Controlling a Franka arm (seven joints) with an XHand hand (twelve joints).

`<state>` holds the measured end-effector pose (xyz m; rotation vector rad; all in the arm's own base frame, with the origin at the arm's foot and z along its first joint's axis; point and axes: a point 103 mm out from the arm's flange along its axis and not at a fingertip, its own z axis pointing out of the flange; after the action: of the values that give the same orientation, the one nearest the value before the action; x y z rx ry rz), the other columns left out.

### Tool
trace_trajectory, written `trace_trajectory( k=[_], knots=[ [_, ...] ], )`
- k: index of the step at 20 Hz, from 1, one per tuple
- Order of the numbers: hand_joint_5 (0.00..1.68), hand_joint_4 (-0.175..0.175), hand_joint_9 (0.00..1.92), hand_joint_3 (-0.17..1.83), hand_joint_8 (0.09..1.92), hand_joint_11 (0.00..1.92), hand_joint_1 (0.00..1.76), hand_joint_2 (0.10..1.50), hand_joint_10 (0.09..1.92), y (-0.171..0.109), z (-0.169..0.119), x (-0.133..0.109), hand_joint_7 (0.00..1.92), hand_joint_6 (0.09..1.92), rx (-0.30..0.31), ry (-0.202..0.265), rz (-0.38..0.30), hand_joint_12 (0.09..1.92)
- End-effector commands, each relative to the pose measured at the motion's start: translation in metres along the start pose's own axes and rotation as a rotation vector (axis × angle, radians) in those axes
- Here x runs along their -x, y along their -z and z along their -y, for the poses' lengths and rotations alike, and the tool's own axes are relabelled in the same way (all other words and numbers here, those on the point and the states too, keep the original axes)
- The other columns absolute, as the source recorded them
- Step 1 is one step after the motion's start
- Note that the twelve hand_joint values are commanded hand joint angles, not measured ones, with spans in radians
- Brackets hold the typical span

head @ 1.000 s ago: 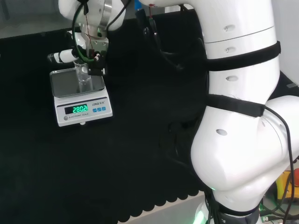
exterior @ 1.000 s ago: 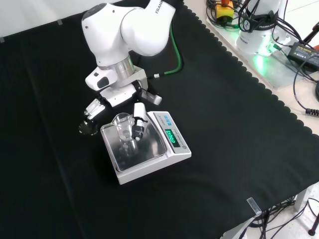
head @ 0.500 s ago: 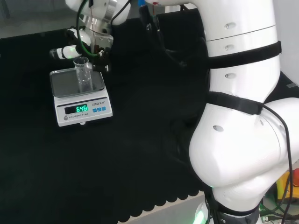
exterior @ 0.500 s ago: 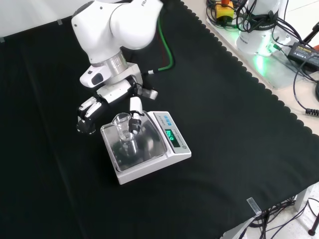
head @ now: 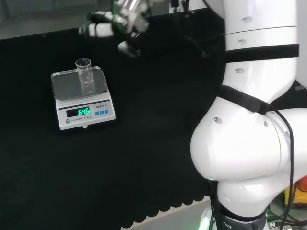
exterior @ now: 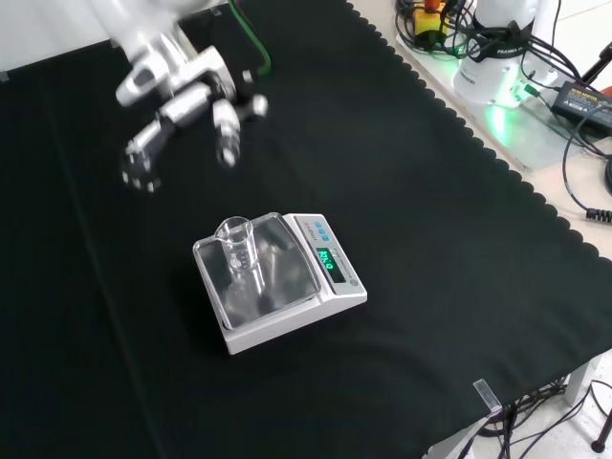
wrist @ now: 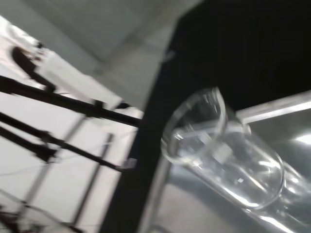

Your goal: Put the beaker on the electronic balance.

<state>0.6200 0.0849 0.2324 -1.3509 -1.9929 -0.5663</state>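
Observation:
A small clear glass beaker [head: 84, 71] [exterior: 236, 250] stands upright on the steel pan of the white electronic balance [head: 82, 97] [exterior: 282, 285], whose green display is lit. The hand [head: 114, 25] [exterior: 179, 110] hangs in the air, apart from the beaker: up and to the right of it in the head view, above and to the left of the balance in the front view. Its fingers are spread and relaxed, holding nothing. In the wrist view the beaker [wrist: 221, 150] looms close, with the pan's edge [wrist: 274, 109] behind it.
Black cloth covers the bench. In the head view the arm's white links [head: 249, 120] fill the right side. In the front view, cables and a base with a green light [exterior: 497, 67] sit off the cloth's scalloped edge at top right.
The hand has let go of the beaker and risen away from the balance, its fingers opening. The beaker stays on the pan. The display reading dropped once the hand released.

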Motion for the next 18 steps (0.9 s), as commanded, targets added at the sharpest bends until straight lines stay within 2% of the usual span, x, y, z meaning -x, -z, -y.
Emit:
trace_trajectory(
  k=[1,5,8,12,14,18],
  knots=[
    [0.32,-0.116,0.17,0.06,0.89,0.14,0.46,0.76,0.97,0.142,0.145,-0.033,0.19,0.09,0.155,0.153,-0.111,1.54],
    [0.33,-0.113,0.18,0.06,0.90,0.15,0.45,0.76,0.97,0.158,0.172,-0.028,0.21,0.09,0.164,0.145,-0.073,1.54],
    [0.34,-0.112,0.19,0.06,0.90,0.15,0.45,0.76,0.96,0.160,0.177,-0.028,0.22,0.09,0.164,0.172,-0.063,1.54],
    [0.35,-0.112,0.20,0.07,0.89,0.16,0.44,0.77,0.96,0.156,0.178,-0.029,0.24,0.09,0.207,0.198,-0.089,1.53],
    [0.36,-0.111,0.21,0.07,0.90,0.17,0.45,0.77,0.96,0.150,0.176,-0.029,0.24,0.09,0.238,0.182,-0.103,1.53],
    [0.37,-0.108,0.22,0.07,0.89,0.18,0.45,0.78,0.95,0.126,0.163,-0.026,0.25,0.09,0.297,0.112,-0.148,1.53]
  ],
)
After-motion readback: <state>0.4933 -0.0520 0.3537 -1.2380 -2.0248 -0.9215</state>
